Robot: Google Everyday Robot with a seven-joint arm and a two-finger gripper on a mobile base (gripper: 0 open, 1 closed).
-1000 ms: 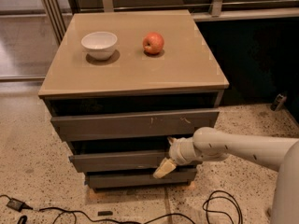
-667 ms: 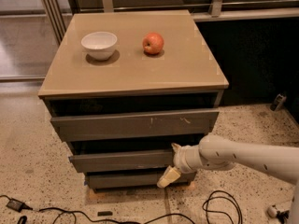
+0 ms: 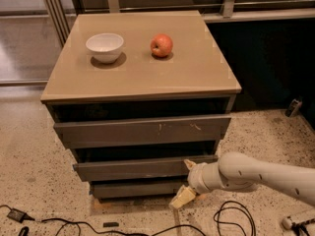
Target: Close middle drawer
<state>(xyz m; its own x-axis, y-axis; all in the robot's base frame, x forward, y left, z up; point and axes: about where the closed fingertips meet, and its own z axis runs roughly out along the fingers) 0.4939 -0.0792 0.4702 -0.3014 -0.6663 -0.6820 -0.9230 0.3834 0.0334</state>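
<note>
The middle drawer (image 3: 138, 169) is a wide, shallow grey-brown front in the cabinet, standing out a little past the dark gap above it. My gripper (image 3: 186, 181) is at the drawer's right end, in front of its lower edge. It is open and empty. One pale fingertip (image 3: 189, 163) is at the drawer front's right end and the other fingertip (image 3: 181, 198) hangs lower, before the bottom drawer (image 3: 133, 189). My white arm (image 3: 256, 173) reaches in from the right.
The taller top drawer (image 3: 142, 130) with pale scratch marks sits above. A white bowl (image 3: 105, 46) and a red apple (image 3: 161, 45) stand on the cabinet top (image 3: 197, 73). Black cables (image 3: 231, 220) lie on the speckled floor in front.
My gripper has moved back and slightly right, from the middle drawer front to its lower right corner. The drawer looks unmoved.
</note>
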